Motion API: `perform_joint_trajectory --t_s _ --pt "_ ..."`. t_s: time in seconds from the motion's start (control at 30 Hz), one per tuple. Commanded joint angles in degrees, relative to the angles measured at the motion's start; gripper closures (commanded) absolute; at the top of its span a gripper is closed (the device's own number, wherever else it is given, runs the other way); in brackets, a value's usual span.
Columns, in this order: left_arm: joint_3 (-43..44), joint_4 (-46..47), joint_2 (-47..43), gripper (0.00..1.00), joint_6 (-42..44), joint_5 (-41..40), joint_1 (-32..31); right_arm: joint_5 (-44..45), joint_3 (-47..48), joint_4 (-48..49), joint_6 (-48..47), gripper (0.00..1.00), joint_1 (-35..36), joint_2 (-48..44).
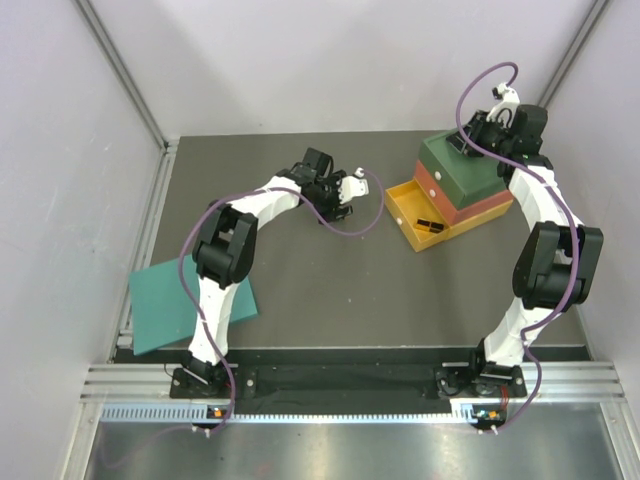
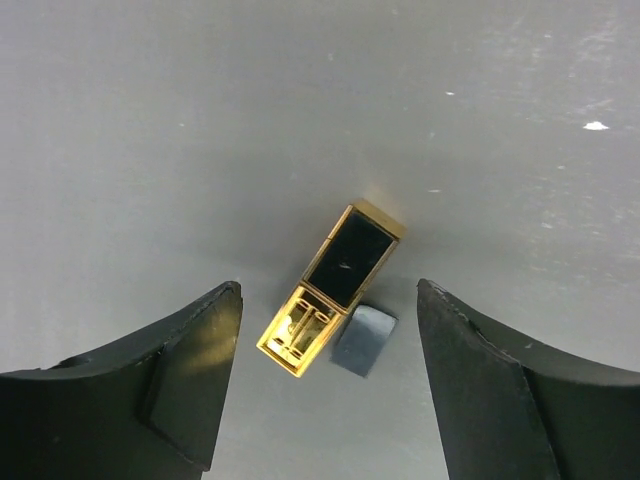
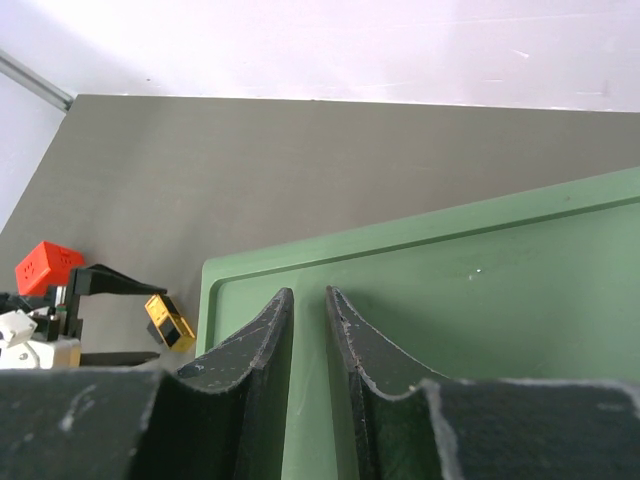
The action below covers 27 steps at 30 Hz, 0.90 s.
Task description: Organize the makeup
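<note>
The black-gold palette [image 2: 335, 285] lies flat on the grey table, with a small grey-blue piece [image 2: 363, 338] touching its side. My left gripper [image 2: 330, 290] is open, one finger on each side of the palette, not touching it. In the top view the left gripper [image 1: 350, 190] is at the table's middle back. The palette also shows in the right wrist view [image 3: 170, 322]. My right gripper [image 3: 306, 292] is shut and empty, just above the green top [image 3: 480, 330] of the drawer box. Other makeup is in the open drawer.
The stacked drawer box [image 1: 465, 170] stands at the back right. Its yellow bottom drawer [image 1: 408, 228] is pulled open with a small dark item [image 1: 430, 223] inside. A teal sheet [image 1: 165, 300] lies at the front left. Grey walls enclose the table.
</note>
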Motion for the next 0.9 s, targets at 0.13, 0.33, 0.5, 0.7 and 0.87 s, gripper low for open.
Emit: perform_joint_trajectory --t_s 0.13,0.33,0.5,0.7,0.87 --pt "4.2 2.9 2.9 0.28 0.6 -0.4 0.9 2.9 -6.9 -24.7 -1.3 0.78 -0.1 7.7" --pt "4.2 2.6 4.0 0.58 0.5 1.5 1.4 2.8 -6.9 -24.8 -1.3 0.78 -0.1 7.7" --pt "2.8 2.6 3.6 0.98 0.5 1.8 1.6 2.9 -6.8 -24.8 -1.4 0.78 -0.1 7.9" --pt "3.2 4.3 2.0 1.00 -3.0 4.0 1.6 2.9 -6.9 -24.7 -1.4 0.78 -0.1 7.9" --pt "5.2 6.4 -0.2 1.00 -6.6 7.8 1.3 2.9 -6.9 -24.6 -1.3 0.78 -0.1 7.8"
